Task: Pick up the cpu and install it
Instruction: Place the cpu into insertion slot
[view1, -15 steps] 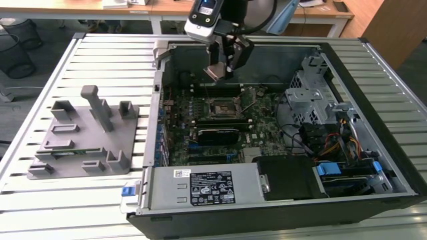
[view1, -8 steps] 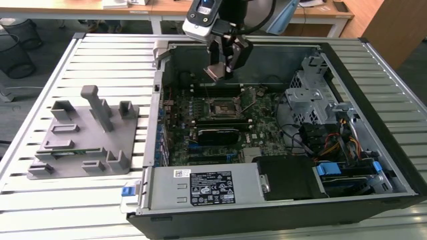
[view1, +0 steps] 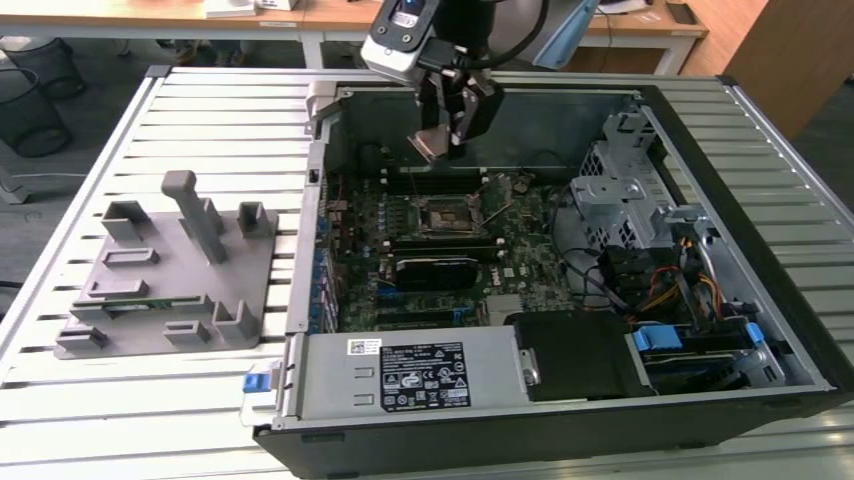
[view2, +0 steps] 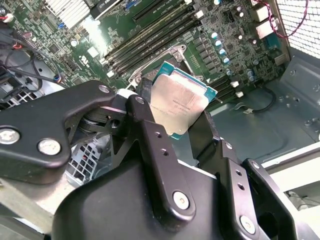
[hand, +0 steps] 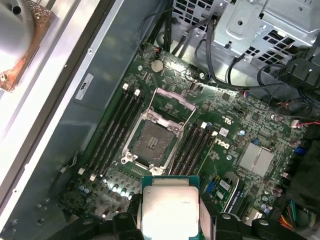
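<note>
Over the green motherboard (hand: 235, 115), the black tool (view2: 175, 117) clamps the flat, square, silver-topped cpu (view2: 180, 100) by two edges.

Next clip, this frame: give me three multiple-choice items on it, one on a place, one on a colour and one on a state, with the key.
1. Where is the chip?
A) on the grey stand beside the case
B) in the hand, above the circuit board
C) on the power supply

2. What colour is the chip's thin rim?
A) red
B) white
C) green

3. What state is the socket in?
A) open and empty
B) clamped shut over a chip
C) covered by a cooler

Key:
1 B, the hand clamps its edges over the board in both wrist views.
2 C, green edging runs around the silver top.
3 A, its metal frame stands open and the bare contact bed shows in the first wrist view.
</note>
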